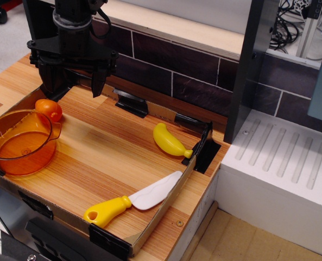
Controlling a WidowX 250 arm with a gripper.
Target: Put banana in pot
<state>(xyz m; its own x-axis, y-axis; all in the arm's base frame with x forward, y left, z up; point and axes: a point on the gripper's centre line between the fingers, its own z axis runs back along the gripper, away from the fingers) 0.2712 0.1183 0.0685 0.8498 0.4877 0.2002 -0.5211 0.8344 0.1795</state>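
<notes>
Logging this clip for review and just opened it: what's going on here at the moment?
A single robot arm hangs over the back left of a wooden tray, its gripper open and holding nothing. The banana lies untouched near the tray's right edge, far from the gripper. The orange pot sits at the left end with no banana in it, and a small orange fruit rests beside its rim. A toy knife lies near the front edge. So the banana hasn't been picked up yet.
</notes>
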